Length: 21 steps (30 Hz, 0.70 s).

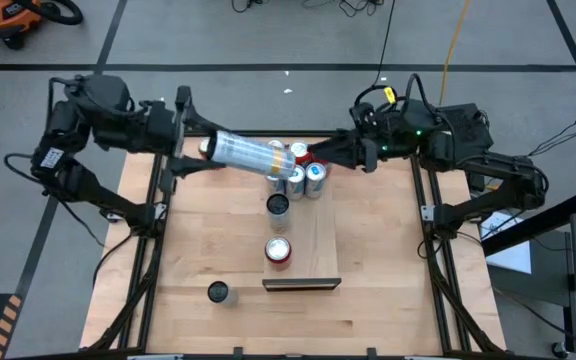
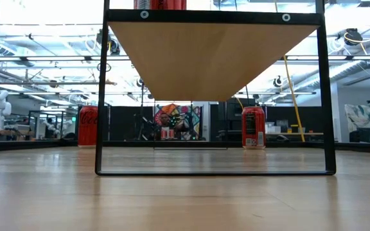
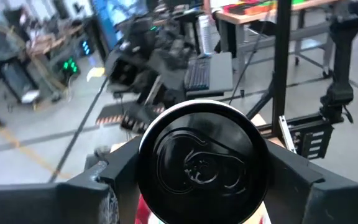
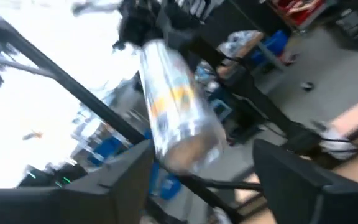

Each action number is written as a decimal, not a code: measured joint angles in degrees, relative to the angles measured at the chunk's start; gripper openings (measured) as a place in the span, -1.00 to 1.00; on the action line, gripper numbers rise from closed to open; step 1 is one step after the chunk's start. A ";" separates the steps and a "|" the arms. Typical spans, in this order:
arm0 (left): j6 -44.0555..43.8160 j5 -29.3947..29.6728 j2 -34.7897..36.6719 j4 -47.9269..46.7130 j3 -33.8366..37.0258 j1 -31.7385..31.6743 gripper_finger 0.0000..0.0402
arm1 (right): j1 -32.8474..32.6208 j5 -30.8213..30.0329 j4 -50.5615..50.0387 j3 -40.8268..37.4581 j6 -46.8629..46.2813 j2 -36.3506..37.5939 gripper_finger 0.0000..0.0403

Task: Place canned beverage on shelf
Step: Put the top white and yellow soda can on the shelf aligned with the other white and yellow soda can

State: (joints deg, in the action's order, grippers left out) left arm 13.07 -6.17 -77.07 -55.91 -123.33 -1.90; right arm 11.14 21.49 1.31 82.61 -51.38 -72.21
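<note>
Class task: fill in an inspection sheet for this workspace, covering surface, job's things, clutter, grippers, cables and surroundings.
Surface: wooden tabletop, black-framed.
Job's things: shelf carries two upright cans; tall can held sideways in the air.
Clutter: can cluster at the shelf's far end; lone can on the tabletop.
Grippers: left gripper shut on the tall can; right gripper open by the cluster.
Cables: yellow cable on the floor.
Surroundings: orange vacuum.
</note>
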 joint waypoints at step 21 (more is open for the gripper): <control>10.62 -0.22 -5.67 9.30 0.00 3.18 0.22 | -4.06 7.26 21.14 0.00 -15.01 -7.47 0.73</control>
State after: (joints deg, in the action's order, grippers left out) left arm 23.68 -6.39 -82.74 -46.61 -123.33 1.28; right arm 7.08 28.75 22.45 82.61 -66.40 -79.68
